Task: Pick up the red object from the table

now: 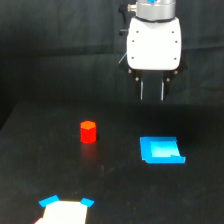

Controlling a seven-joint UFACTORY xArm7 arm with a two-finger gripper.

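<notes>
The red object (88, 132) is a small stubby red-orange block standing upright on the black table (115, 190), left of centre in the exterior view. My gripper (152, 98) hangs from a white housing above the table, up and to the exterior view's right of the block, well apart from it. Its two thin fingers (142, 90) point straight down with a visible gap between them and nothing held.
A flat blue rectangle (161, 150) lies on the table below the gripper, to the exterior view's right of the red block. A white patch with blue corners (65, 210) sits at the bottom edge, left of centre.
</notes>
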